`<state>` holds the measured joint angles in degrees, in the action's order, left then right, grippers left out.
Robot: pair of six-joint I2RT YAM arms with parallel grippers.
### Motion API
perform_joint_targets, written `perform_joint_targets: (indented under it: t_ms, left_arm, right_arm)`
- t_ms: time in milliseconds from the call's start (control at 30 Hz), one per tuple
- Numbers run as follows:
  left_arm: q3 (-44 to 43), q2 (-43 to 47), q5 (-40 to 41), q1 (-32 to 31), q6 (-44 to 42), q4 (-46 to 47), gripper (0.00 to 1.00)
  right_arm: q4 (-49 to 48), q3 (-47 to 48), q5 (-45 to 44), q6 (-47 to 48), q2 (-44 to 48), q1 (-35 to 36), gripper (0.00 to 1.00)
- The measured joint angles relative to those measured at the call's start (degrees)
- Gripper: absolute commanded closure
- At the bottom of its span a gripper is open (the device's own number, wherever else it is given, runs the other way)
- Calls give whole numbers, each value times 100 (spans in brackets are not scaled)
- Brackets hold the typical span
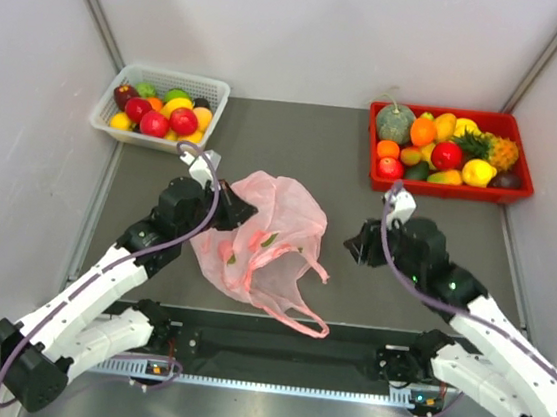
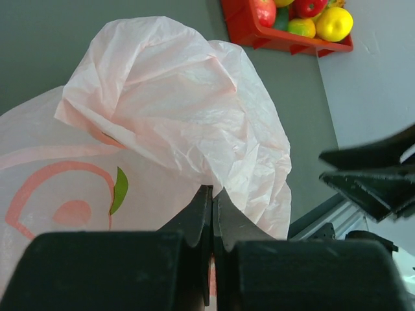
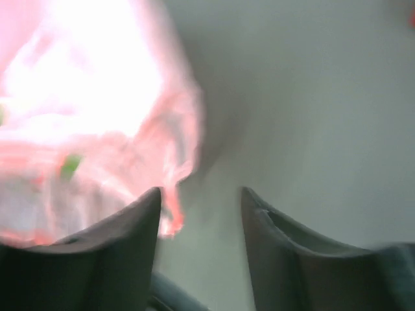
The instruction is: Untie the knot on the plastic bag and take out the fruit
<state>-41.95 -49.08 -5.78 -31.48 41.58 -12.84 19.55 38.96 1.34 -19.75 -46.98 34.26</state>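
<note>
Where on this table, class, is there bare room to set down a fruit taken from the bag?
Bare table lies between the white basket and the red tray, and on the tray's near side, right of the right end effector. Crowded: left of centre, where the left end effector pinches the pink bag.

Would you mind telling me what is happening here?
Two arms are working on a pink bag in the middle of the table. The left gripper is shut on the bag's far-left edge. The right gripper is open and apart from it. The handles lie loose, seemingly unknotted.
</note>
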Motion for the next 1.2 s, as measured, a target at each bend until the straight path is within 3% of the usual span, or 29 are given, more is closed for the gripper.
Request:
perform_joint_targets:
  t_ms: [67,167,300,467,600,633,667,733,767,833,867,967,1067,1200]
  left_arm:
    - [-111,-85,-46,-15,-13,-7,100]
    - [-286,-205,-92,-79,-39,-2,100]
    - [-658,-509,-122,-306,-125,0,100]
    - [-1060,-874,-94,-800,-249,9,100]
    - [-1305,-1036,-83,-1215,-378,4,100]
    - [-1335,-1045,-81,-1290,-407,7,100]
    - [-1344,-1043,-76,-1344,-424,9,100]
    - [-1340,-1032,-61,-1390,-428,2,100]
    - [-1316,-1025,-42,-1390,-428,11,100]
    - [-1137,-942,28,-1394,-426,90,100]
    - [-1005,-879,74,-1394,-424,85,100]
    - [-590,-732,181,-1397,-424,118,100]
    - [-151,-651,273,-1394,-422,140,100]
    - [275,-575,372,-1397,-424,153,100]
  right_arm:
    - [-20,-358,166,-79,608,385,79]
    - [-131,-767,354,-184,1126,935,93]
    - [-459,-1019,393,-310,804,1762,100]
    - [-1305,-1047,-133,-490,-564,2717,100]
    - [-2055,-1047,-684,-658,-1523,2981,100]
    - [-2197,-1047,-809,-699,-1694,2988,97]
    - [-2345,-1047,-955,-754,-1873,2999,86]
    - [-2564,-1047,-1204,-841,-2138,3016,75]
    - [-2662,-1047,-1318,-866,-2214,3038,55]
    - [-2815,-1047,-1547,-918,-2291,3091,44]
    - [-2850,-1047,-1626,-927,-2299,3123,28]
    - [-2999,-1047,-1873,-966,-2304,3228,11]
    - [-3121,-1047,-2072,-992,-2317,3318,0]
    - [-3405,-1021,-2177,-988,-2632,3392,0]
